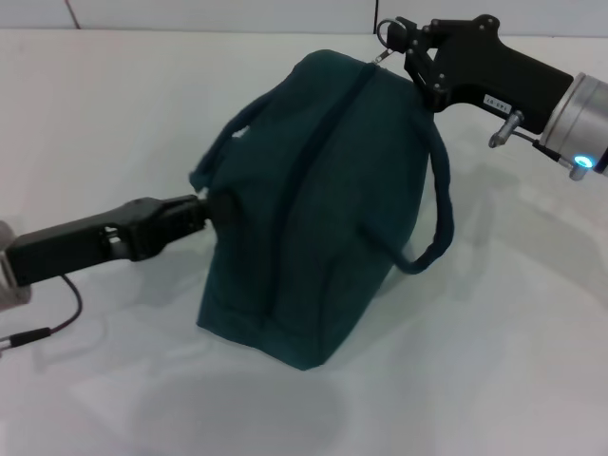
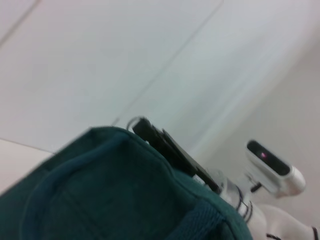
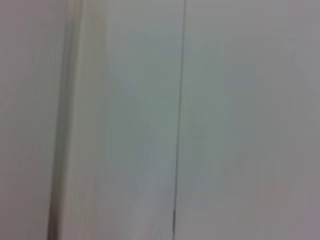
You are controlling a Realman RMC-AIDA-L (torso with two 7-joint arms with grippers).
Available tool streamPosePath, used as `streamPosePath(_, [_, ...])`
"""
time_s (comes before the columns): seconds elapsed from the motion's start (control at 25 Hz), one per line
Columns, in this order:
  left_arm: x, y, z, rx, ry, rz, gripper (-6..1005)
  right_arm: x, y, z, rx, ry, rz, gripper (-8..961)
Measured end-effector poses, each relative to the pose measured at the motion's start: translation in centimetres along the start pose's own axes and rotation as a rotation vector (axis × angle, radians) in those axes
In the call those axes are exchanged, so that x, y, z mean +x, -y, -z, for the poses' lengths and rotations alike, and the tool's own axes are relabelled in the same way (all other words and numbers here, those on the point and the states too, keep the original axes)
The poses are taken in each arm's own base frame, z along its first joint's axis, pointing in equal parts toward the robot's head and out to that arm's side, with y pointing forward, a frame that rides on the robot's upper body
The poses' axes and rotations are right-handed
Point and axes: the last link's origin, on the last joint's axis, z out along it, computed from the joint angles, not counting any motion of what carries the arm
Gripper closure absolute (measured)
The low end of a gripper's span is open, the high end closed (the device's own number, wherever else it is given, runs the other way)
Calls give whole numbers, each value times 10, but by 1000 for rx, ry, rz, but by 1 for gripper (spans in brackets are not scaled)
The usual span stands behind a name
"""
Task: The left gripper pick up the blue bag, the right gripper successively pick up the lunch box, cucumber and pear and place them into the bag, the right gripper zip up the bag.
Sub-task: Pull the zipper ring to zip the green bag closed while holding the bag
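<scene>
while the blue bag (image 1: 323, 209) is standing on the white table (image 1: 114, 104), a little toward the far edge and about midway between the side edges, i'm working the last step of the task: the zip. the dark zipper line (image 1: 318, 161) is running along the bag's top ridge and reads closed along all i can see, so i'm judging the lunch box, cucumber and pear to be inside already; none of them is showing anywhere.

the ring pull (image 1: 388, 36) is sitting at the bag's far end, just off the fabric, and the right gripper (image 1: 410, 47) is pinching narrowly there, its fingers closed on the pull or the tab just behind it. i can't make out the exact contact. the right wrist view is giving me only blank wall, so no help there.

the left gripper (image 1: 201, 211) is pressing into the bag's near-left side, by the base of one loop handle (image 1: 223, 138), closed on a fold of fabric and steadying the bag. the other handle (image 1: 437, 209) is hanging loose on the right side.

for the next move i'm thinking: confirm the slider is fully home, then ease the left fingers open and draw back from the bag, keeping the right hold firm so the bag isn't tipping.
</scene>
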Motion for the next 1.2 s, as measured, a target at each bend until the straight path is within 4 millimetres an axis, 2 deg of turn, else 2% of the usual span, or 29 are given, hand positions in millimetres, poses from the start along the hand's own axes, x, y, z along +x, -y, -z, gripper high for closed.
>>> streamPosePath(0.28, [1, 8, 11, 67, -38, 10, 858, 9, 0, 4, 18, -37, -12, 951])
streamPosePath(0.72, [2, 9, 1, 53, -10, -15, 810, 10, -2, 6, 9, -31, -16, 951])
streamPosePath(0.88, [9, 8, 4, 54, -45, -28, 793, 10, -2, 6, 9, -31, -15, 951])
streamPosePath(1.2, [34, 13, 36, 137, -220, -53, 480, 9, -1, 7, 10, -28, -13, 951])
